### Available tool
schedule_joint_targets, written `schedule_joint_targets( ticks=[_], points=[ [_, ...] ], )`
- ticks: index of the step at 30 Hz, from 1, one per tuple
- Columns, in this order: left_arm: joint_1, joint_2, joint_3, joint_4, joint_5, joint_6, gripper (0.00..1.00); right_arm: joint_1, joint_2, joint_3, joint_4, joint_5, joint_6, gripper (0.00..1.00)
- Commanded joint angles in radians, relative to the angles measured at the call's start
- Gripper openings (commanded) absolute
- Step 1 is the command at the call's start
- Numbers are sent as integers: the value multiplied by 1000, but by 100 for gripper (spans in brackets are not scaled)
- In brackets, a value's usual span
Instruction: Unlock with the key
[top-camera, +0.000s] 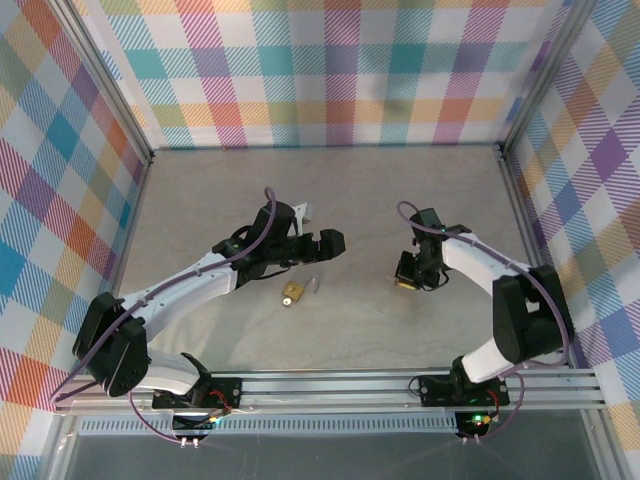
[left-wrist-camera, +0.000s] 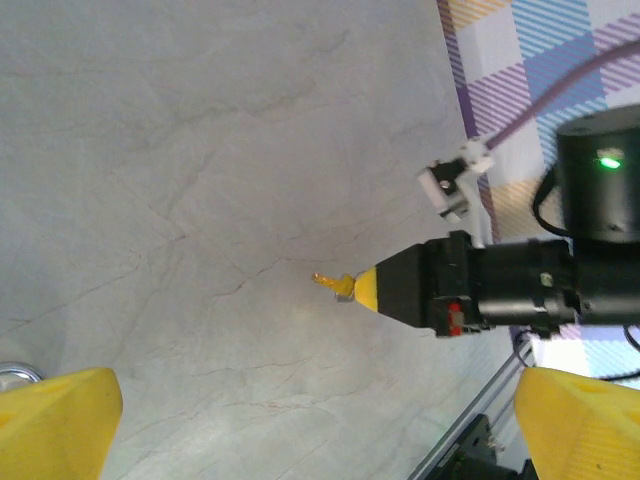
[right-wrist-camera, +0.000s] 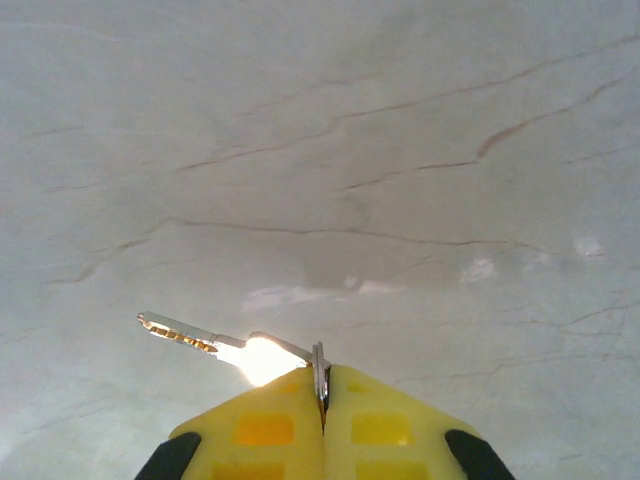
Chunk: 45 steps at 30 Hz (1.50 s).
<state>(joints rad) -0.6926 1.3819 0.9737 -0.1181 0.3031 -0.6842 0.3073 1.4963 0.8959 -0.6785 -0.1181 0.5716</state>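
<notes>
Yellow fingers (right-wrist-camera: 265, 430) of the right gripper (right-wrist-camera: 322, 400) are seen clenched at 6 o'clock of the right wrist view. The key (right-wrist-camera: 190, 332) is pinched between them at its head end, with the blade pointed toward 9 o'clock, low over the table (top-camera: 350, 190). Whether the key is clear of the surface cannot be told.

From above, the grey table is flanked by the left arm (top-camera: 190, 280), which is reached in from 7 o'clock, and the right arm (top-camera: 480, 265), which is bent in from 4 o'clock. The left gripper (left-wrist-camera: 320, 425) is held released, its fingers spread wide, just off 1 o'clock of the padlock (top-camera: 293, 292); nothing is grasped by it. The brass padlock is laid flat near the table's middle, apart from both grippers, and the right gripper with the key is placed well off at its 3 o'clock.

The step in hand is judged to be the taking of the key, and the grasp looks made. The lock is not yet touched. Next, the key must be carried toward 9 o'clock to the open left gripper, to be met in the air, while the padlock is left lying on the table. The blade must then be lined up with the keyhole, pushed in and turned. Which way the keyhole faces cannot be made out, so the approach angle is left open.
</notes>
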Motion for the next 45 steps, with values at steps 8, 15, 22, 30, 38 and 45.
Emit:
schedule_joint_targets(
  ticks=[8, 15, 22, 30, 38, 45],
  points=[
    [-22, 46, -69, 312, 76, -318, 98, 72, -156, 71, 61, -169, 55, 0],
    [-37, 52, -124, 462, 55, -478, 94, 105, -195, 87, 174, -232, 109, 0],
    [-53, 70, -134, 448, 21, -517, 89, 138, -197, 107, 222, -274, 147, 0],
    [-68, 119, -135, 495, 28, -526, 65, 148, -205, 111, 242, -313, 160, 0],
    [-68, 142, -128, 498, 20, -517, 48, 160, -203, 112, 232, -339, 142, 0],
    [-68, 161, -105, 472, 14, -498, 28, 168, -194, 111, 228, -349, 134, 0]
  ],
)
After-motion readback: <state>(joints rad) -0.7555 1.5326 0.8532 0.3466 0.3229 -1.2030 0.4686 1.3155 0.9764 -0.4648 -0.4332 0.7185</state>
